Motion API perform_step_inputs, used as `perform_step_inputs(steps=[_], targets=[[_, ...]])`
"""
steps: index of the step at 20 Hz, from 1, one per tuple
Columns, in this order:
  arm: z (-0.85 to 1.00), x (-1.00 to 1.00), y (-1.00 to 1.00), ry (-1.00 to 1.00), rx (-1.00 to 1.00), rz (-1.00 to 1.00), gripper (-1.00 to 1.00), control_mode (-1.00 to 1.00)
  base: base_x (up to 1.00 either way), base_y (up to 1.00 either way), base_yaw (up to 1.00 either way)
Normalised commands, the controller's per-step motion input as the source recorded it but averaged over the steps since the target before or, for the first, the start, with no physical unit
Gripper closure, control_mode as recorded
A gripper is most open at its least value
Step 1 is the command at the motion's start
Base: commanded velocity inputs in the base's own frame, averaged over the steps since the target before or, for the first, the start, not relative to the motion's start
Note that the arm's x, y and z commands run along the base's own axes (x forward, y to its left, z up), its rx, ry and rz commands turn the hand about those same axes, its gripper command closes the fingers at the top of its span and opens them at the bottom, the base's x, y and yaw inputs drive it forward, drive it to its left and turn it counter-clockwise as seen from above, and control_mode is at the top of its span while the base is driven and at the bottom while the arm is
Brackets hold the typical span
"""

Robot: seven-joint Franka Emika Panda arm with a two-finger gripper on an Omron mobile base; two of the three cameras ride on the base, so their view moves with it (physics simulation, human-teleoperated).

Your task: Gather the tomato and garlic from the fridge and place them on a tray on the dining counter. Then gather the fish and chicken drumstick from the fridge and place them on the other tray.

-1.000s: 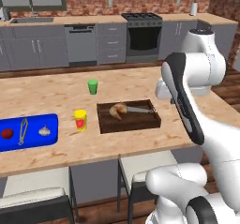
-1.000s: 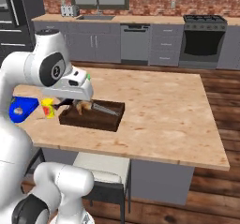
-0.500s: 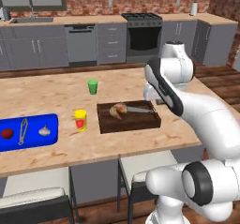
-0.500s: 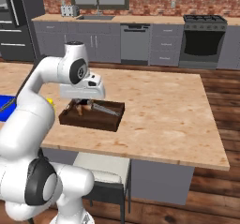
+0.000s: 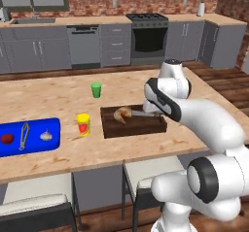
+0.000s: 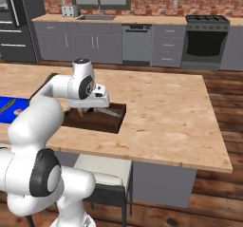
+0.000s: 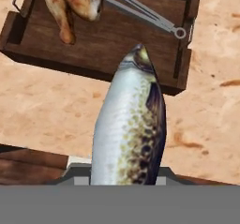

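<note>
A silvery, speckled fish fills the middle of the hand view, with my gripper shut on its tail end. Its head points at the near right end of the brown wooden tray. The chicken drumstick lies at the tray's other end, beside metal tongs. From the base, my hand hovers low over the right end of that tray, away from the drumstick. The tomato and garlic lie on the blue tray at the counter's left.
A yellow bottle stands between the two trays and a green cup sits behind it. A second pair of tongs lies in the blue tray. Stools stand under the counter's near edge. Bare wood counter stretches to the right.
My arm has swung forward and down, carrying the fish from high above the counter to just over the right end of the brown tray. Nothing on the trays has moved.
</note>
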Motion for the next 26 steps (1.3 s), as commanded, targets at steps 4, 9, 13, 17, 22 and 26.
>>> perform_step_inputs(steps=[4, 9, 13, 17, 22, 26], targets=[[-0.47, 0.71, 0.16, 0.02, 0.00, 0.00, 1.00, -1.00, 0.00, 0.00, 0.00], [-0.15, 0.78, 0.00, 0.23, 0.00, 0.00, 1.00, -1.00, 0.00, 0.00, 0.00], [-0.03, 0.74, 0.00, 0.36, 0.00, 0.00, 1.00, -1.00, 0.00, 0.00, 0.00], [-0.08, 0.65, 0.00, 0.35, 0.01, 0.00, 1.00, -1.00, 0.00, 0.00, 0.00], [-0.38, 0.36, 0.00, 0.12, 0.00, 0.00, 1.00, -1.00, 0.00, 0.00, 0.00], [-0.57, 0.31, 0.00, 0.00, 0.00, 0.00, 1.00, -1.00, 0.00, 0.00, 0.00]])
